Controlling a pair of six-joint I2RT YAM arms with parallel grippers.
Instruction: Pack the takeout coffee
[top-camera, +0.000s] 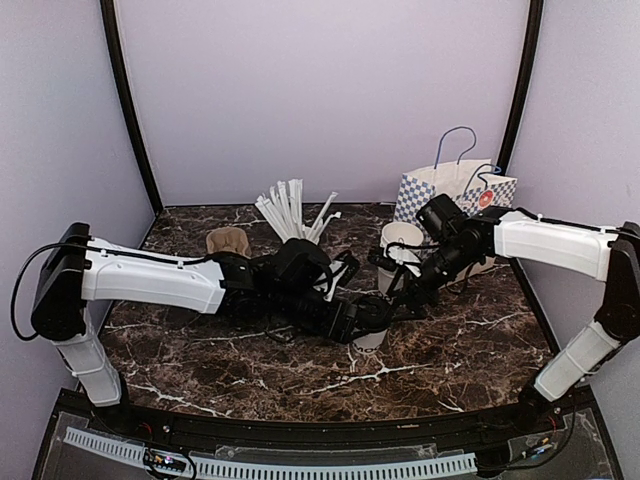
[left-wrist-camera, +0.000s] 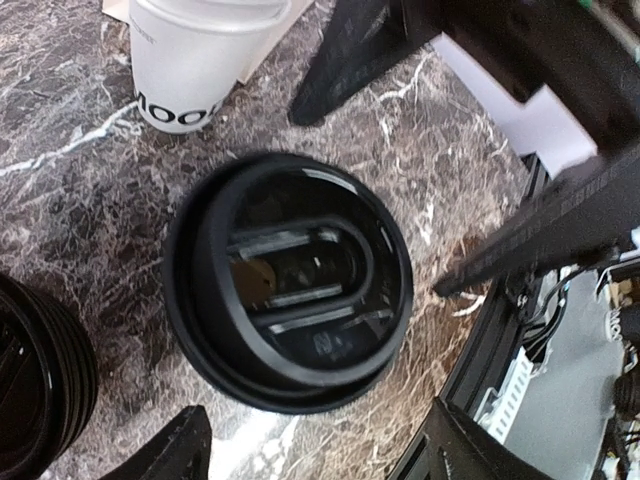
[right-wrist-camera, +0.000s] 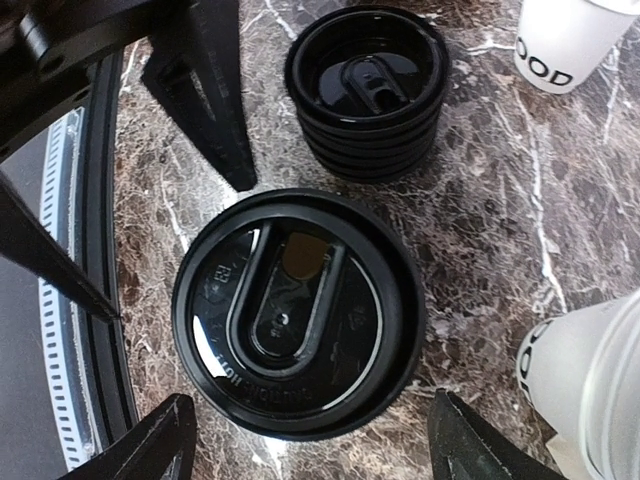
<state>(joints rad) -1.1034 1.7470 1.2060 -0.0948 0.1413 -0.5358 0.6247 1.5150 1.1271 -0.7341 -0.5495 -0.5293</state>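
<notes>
Right wrist: lid (right-wrist-camera: 298, 315) prob. on cup (top-camera: 370, 342)

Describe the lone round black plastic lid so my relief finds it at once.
On the dark marble table, go to the middle, where both arms reach in. There the round black plastic lid sits alone between the right gripper's open fingers. Unlike the ribbed stack of black lids beside it, it is one lid only.

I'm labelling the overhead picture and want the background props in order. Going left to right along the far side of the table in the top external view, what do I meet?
brown cup carrier → white straws → open white cup → blue-checked paper bag
</notes>
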